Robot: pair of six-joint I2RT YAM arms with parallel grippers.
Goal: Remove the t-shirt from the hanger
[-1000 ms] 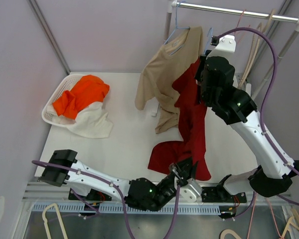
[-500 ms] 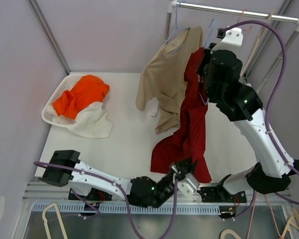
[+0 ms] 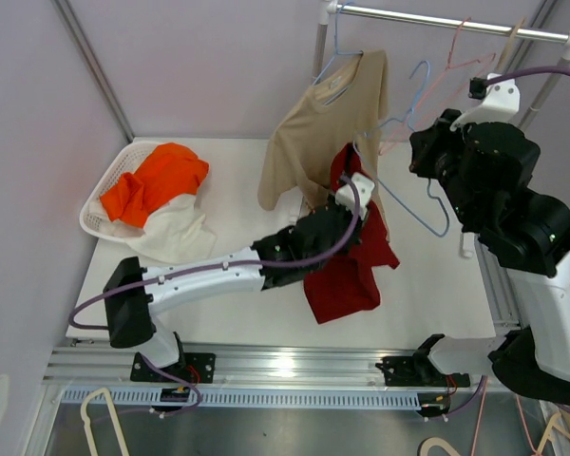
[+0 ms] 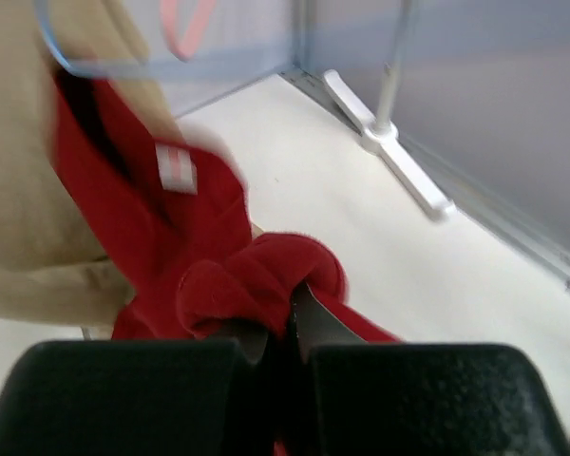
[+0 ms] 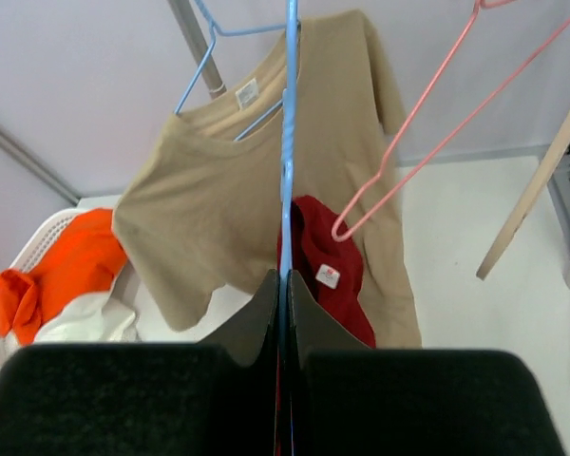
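Here, left jaws pinch the red t-shirt [image 4: 218,256], right jaws the hanger [image 5: 288,142].

**Operator:** What is my wrist camera giving me?

**Spotter:** Your right gripper [image 5: 285,285] has its dark fingers pinched together on the thin wire of a blue hanger [image 5: 289,142], which runs straight up out of frame.

**Operator:** And beyond it?

**Spotter:** You see a tan t-shirt [image 5: 218,180] hanging on a second hanger [image 5: 212,36]. A red t-shirt [image 5: 313,237] with a white tag overlaps its lower part. A pink hanger [image 5: 408,123] dangles to your right, and an orange garment [image 5: 76,261] lies in a white basket [image 5: 33,233] at far left.
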